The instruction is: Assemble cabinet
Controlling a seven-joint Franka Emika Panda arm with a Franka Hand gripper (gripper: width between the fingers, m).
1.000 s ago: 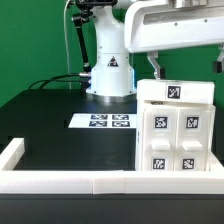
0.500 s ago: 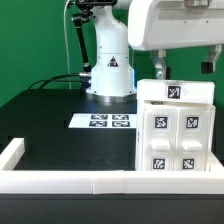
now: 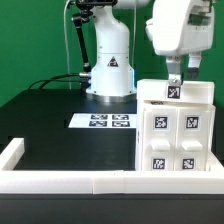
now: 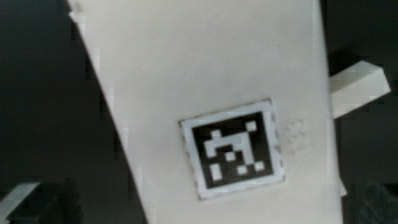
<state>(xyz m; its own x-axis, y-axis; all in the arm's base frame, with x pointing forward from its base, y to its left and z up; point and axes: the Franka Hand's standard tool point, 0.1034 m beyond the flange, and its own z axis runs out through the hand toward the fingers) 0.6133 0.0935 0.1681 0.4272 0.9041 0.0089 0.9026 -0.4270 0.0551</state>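
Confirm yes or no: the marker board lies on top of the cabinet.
No, the marker board lies flat on the black table, to the exterior view's left of the cabinet.

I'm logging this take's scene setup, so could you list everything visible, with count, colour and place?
cabinet: one, white with black-and-white square tags, standing at the exterior view's right on the table; one tagged face fills the wrist view.
marker board: one, flat white with printed tags, lying on the table in front of the robot base.
table: one, black top.
white rail: one, along the table's near edge, with a raised end at the exterior view's left.
cables: black, behind the table at the exterior view's left.
robot base: one, white, behind the marker board.
pincer: one, dark fingers, directly above the cabinet's top; open or shut cannot be told.
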